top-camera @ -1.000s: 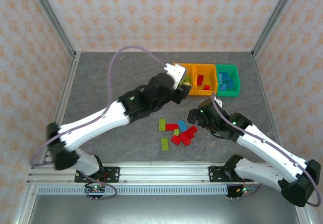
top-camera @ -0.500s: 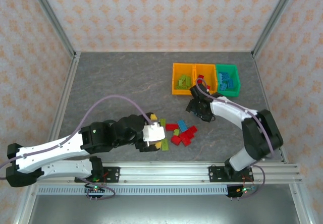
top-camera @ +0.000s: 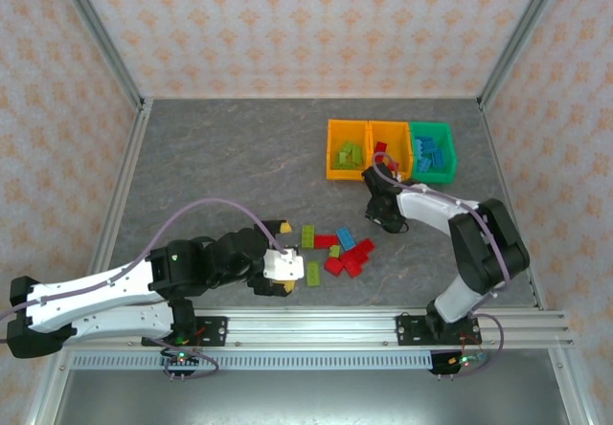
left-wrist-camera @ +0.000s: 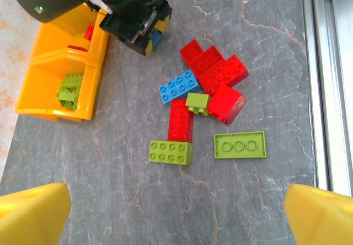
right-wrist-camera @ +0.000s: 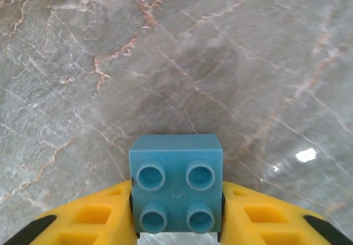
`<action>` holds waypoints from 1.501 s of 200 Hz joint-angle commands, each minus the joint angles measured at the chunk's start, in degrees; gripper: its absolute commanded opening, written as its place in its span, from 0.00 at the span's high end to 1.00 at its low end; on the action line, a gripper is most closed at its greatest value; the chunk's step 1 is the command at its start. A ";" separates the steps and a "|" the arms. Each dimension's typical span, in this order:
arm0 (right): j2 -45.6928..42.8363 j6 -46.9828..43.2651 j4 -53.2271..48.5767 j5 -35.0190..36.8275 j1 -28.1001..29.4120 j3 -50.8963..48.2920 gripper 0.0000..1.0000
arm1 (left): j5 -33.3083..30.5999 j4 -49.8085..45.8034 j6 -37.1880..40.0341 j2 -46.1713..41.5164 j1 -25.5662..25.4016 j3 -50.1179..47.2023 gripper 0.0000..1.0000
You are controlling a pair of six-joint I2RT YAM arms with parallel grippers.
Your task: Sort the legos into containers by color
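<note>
My right gripper (right-wrist-camera: pixel 176 218) is shut on a small blue lego (right-wrist-camera: pixel 176 181), its yellow fingers (right-wrist-camera: pixel 88 220) pressed to both sides, over bare table between the pile and the containers (top-camera: pixel 378 216). My left gripper (top-camera: pixel 289 257) stands open on the near left of the pile, nothing between its fingertips (left-wrist-camera: pixel 33 214). Loose legos lie ahead of it: a lime brick (left-wrist-camera: pixel 171 152), a lime plate (left-wrist-camera: pixel 240 145), a long red one (left-wrist-camera: pixel 181 120), a blue one (left-wrist-camera: pixel 180 87) and several red ones (left-wrist-camera: pixel 223 74). The containers stand in a row: an orange bin (top-camera: pixel 331 149) with lime bricks, an orange bin (top-camera: pixel 390 126) with red ones, a green bin (top-camera: pixel 432 174) with blue ones.
A metal rail (top-camera: pixel 306 327) runs along the near table edge behind my left gripper. Aluminium posts and patterned walls close in the table on the other three sides. The right arm's wrist (left-wrist-camera: pixel 118 5) hangs over the near side of the orange bins.
The left arm has swung back from the orange bin to the left side of the pile and opened. The right gripper has come down and shut on the blue lego.
</note>
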 commanded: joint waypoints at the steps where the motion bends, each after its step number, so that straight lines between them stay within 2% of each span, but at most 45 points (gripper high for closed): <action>1: -10.48 1.33 -1.31 7.11 -0.16 -2.21 0.66 | -1.99 -2.32 1.61 -1.72 -0.46 1.41 0.00; 33: -26.60 -1.31 -3.47 16.94 -2.12 -3.24 0.67 | -4.58 -1.33 2.72 -4.03 -0.72 -0.05 0.00; 56: -29.10 -6.08 -1.01 13.71 -11.43 -0.75 0.68 | -5.93 -0.27 2.55 -5.99 -0.72 -1.02 0.00; 70: -25.72 -9.40 2.44 10.50 -17.21 2.38 0.69 | -6.62 -0.03 2.71 -6.82 -0.72 -1.90 0.00; 85: -16.88 -11.93 4.53 5.50 -21.92 7.68 0.71 | -7.21 -0.34 2.72 -7.02 -0.70 -2.27 0.00; 116: 1.62 -14.01 1.84 2.64 -25.56 21.40 0.71 | -7.09 -0.96 2.10 -6.11 -0.72 -1.84 0.00; 131: 6.70 -14.26 1.59 1.35 -26.39 25.57 0.64 | -7.24 -0.80 2.04 -5.76 -0.72 -1.96 0.00; 145: 9.95 -14.40 -0.28 1.39 -26.74 29.14 0.47 | -7.30 -0.58 2.12 -5.50 -0.70 -2.27 0.00; 156: 11.03 -14.60 -3.50 1.90 -26.73 32.02 0.38 | -7.58 -0.42 2.19 -5.25 -0.72 -2.31 0.00; 176: 7.44 -13.99 -5.63 1.63 -26.73 31.29 0.30 | -8.90 0.40 1.92 -5.04 -0.68 -2.53 0.00; 190: 1.68 -13.35 -5.15 -1.93 -26.73 26.97 0.28 | -9.61 0.77 1.92 -5.04 -0.72 -2.73 0.00; 216: -11.42 -13.14 -4.89 -8.11 -23.95 16.35 0.27 | -10.46 1.03 2.14 -4.78 -0.72 -3.07 0.00; 253: -26.13 -16.83 -7.30 -14.23 -12.43 2.89 0.26 | -10.79 1.67 2.60 -3.62 -0.68 -3.64 0.00; 276: -27.90 -19.54 -12.04 -14.82 -2.13 0.70 0.28 | -10.80 1.58 2.63 -2.63 -0.67 -3.77 0.00; 300: -24.22 -23.08 -15.20 -14.38 7.12 2.16 0.29 | -9.94 1.58 2.67 -1.84 -0.69 -3.87 0.00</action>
